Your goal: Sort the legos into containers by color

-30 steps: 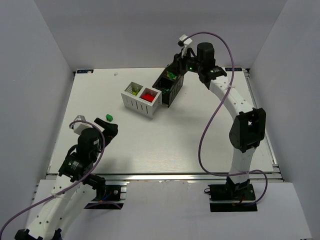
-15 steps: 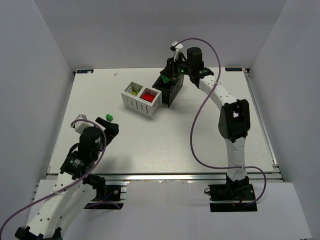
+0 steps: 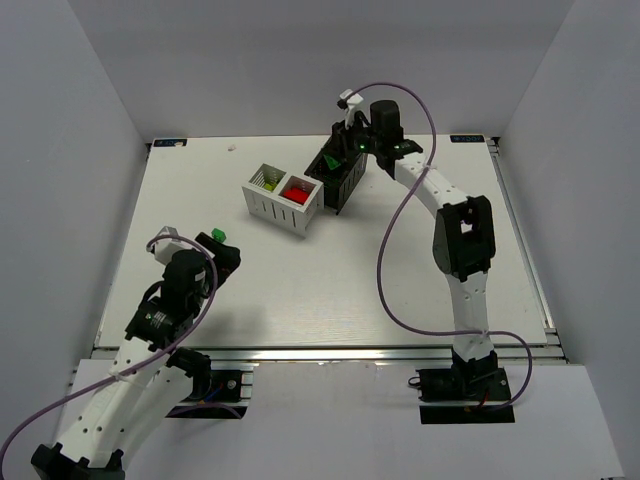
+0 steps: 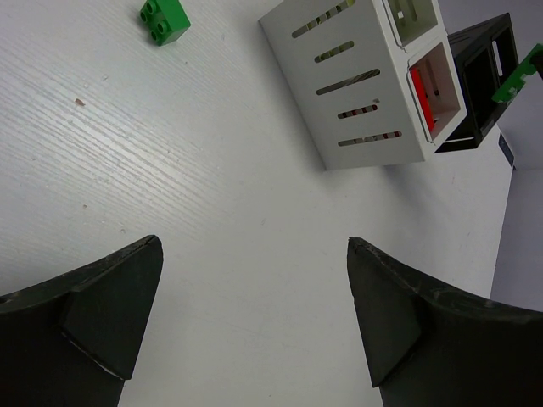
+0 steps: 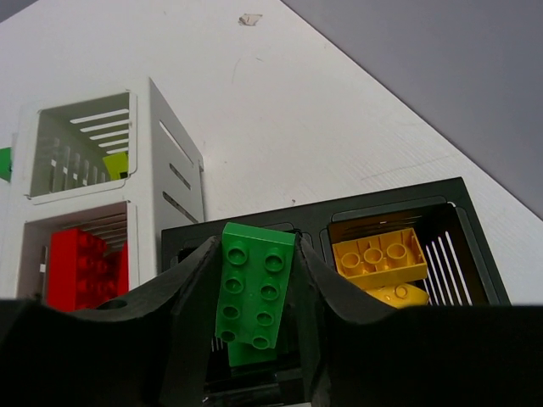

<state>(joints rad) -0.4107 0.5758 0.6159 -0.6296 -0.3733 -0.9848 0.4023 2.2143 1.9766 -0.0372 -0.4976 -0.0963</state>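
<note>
My right gripper (image 5: 259, 248) is shut on a long dark green lego (image 5: 254, 284), holding it over the left compartment of the black container (image 5: 382, 208). A second green lego (image 5: 250, 352) lies in that compartment below it, and yellow legos (image 5: 377, 254) fill the right one. The white container (image 3: 283, 197) holds red legos (image 5: 76, 263) and a lime one (image 5: 116, 164). A small green lego (image 3: 218, 236) lies on the table just ahead of my left gripper (image 3: 222, 256). In the left wrist view the left gripper (image 4: 254, 254) is open and empty, with the small green lego (image 4: 165, 20) far ahead.
The white container (image 4: 356, 85) and black container (image 3: 340, 180) stand touching at the back middle of the white table (image 3: 300, 290). Grey walls enclose the table on three sides. A small white scrap (image 3: 232, 147) lies near the back edge.
My right gripper has carried the dark green lego a little left, over the black container. The left arm has barely moved.
</note>
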